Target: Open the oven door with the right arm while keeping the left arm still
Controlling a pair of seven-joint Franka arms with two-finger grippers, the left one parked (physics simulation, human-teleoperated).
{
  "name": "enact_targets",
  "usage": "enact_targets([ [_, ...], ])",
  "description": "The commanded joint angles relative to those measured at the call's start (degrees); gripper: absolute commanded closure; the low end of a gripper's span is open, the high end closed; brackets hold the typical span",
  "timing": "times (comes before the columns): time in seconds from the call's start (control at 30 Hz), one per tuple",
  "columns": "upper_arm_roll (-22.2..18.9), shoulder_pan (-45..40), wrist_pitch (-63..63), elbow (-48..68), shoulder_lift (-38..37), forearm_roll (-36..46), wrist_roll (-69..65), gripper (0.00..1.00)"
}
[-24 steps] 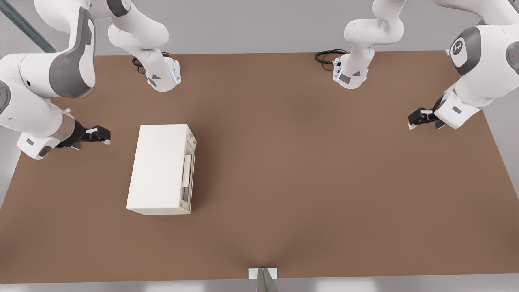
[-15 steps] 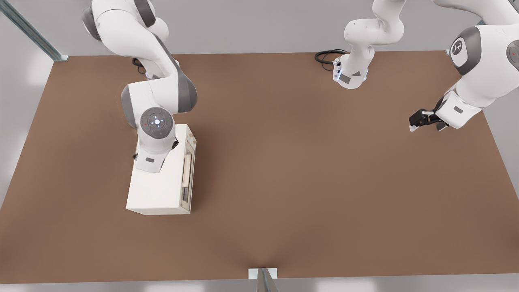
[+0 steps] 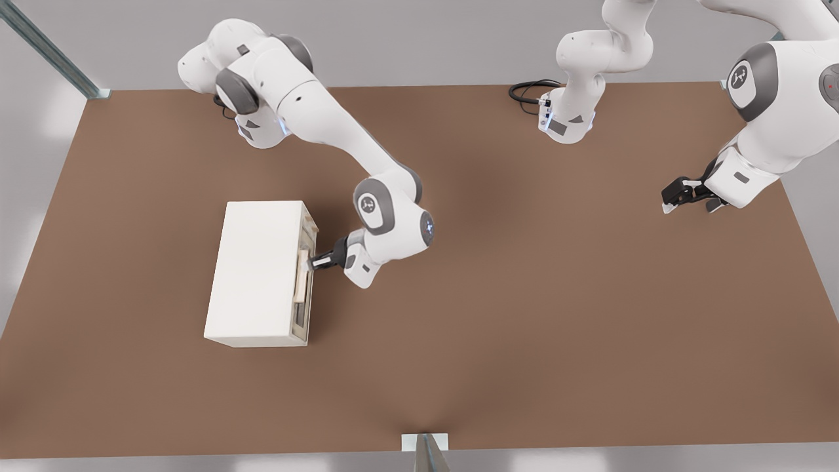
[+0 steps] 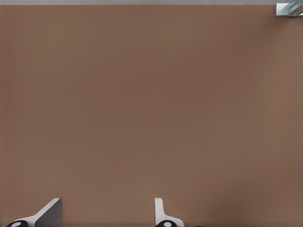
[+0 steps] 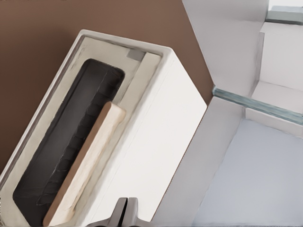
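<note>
The cream-white oven point(image 3: 259, 272) lies on the brown table point(image 3: 524, 295) at the front view's left. Its oven door point(image 3: 305, 298) faces the table's middle and is closed flat against the box. The pale beige bar handle point(image 3: 301, 275) runs along the door. My right arm point(image 3: 328, 124) reaches down from the far left base. Its gripper point(image 3: 316, 263) points at the door, right by the handle's upper part. In the right wrist view the gripper point(image 5: 127, 205) is shut with nothing between its fingers, beside the handle point(image 5: 87, 163) and the dark glass pane point(image 5: 61, 156).
The parked left arm's gripper point(image 3: 682, 192) hovers at the front view's right edge of the table. A black cable coil point(image 3: 527, 92) lies by the far right base. A small metal bracket point(image 3: 425, 442) sits at the near edge.
My right arm swung from the front view's far left, across the top of the oven, to the door side. Its gripper now sits at the handle. The oven and door have not moved.
</note>
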Motion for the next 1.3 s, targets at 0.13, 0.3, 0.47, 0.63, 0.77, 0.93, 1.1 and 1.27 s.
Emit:
enact_targets([
  [0.13, -1.5, -0.3, -0.46, -0.54, 2.42, 0.21, 28.91, 1.0],
  [0.3, -2.03, -0.3, 0.68, -0.46, 4.0, 0.13, 29.17, 1.0],
  [0.47, -2.12, -0.66, 0.68, -0.98, 4.53, 0.13, 29.26, 1.0],
  [0.63, -2.12, -0.57, 1.12, -0.98, 5.41, -0.05, 30.75, 1.0],
  [0.77, -1.94, -0.39, 1.3, -1.07, 5.84, 0.13, 32.16, 1.0],
  [0.93, -1.85, -0.22, 1.65, -1.33, 6.11, 0.13, 33.3, 1.0],
  [1.1, -0.8, 1.19, 2.7, -0.11, 5.93, 1.0, 34.44, 1.0],
  [1.27, 0.43, -1.97, 14.74, 3.15, -3.55, 23.14, 32.08, 0.34],
])
